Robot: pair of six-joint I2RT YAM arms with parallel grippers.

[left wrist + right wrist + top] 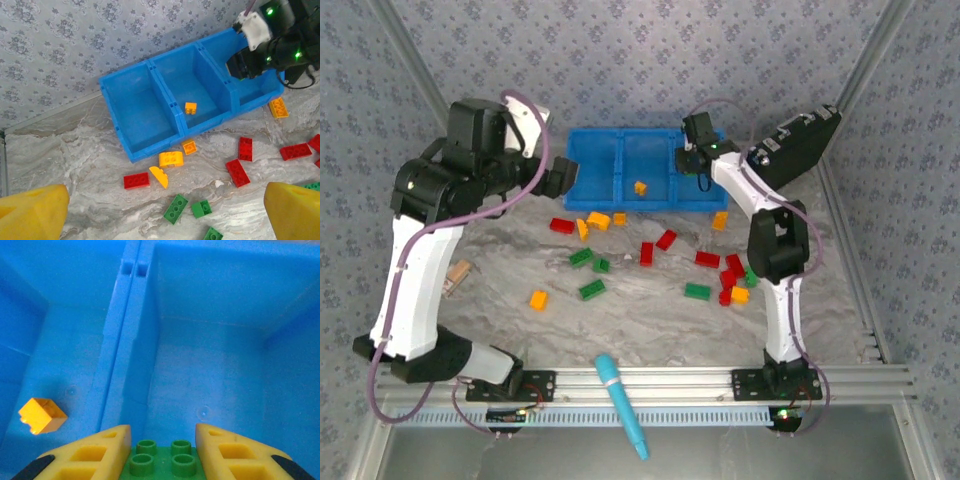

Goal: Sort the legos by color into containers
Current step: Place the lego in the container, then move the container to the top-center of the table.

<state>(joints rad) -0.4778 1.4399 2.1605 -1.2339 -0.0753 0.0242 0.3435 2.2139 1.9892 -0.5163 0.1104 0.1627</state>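
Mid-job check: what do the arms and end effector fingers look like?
The left arm and right arm have white links, black joints and lavender cables. The end effector fingers are yellow wedges with rectangular recesses. Green lights glow on the right wrist.

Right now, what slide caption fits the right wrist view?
Right gripper holds a green brick above the bin's right compartment; one orange brick lies next door.
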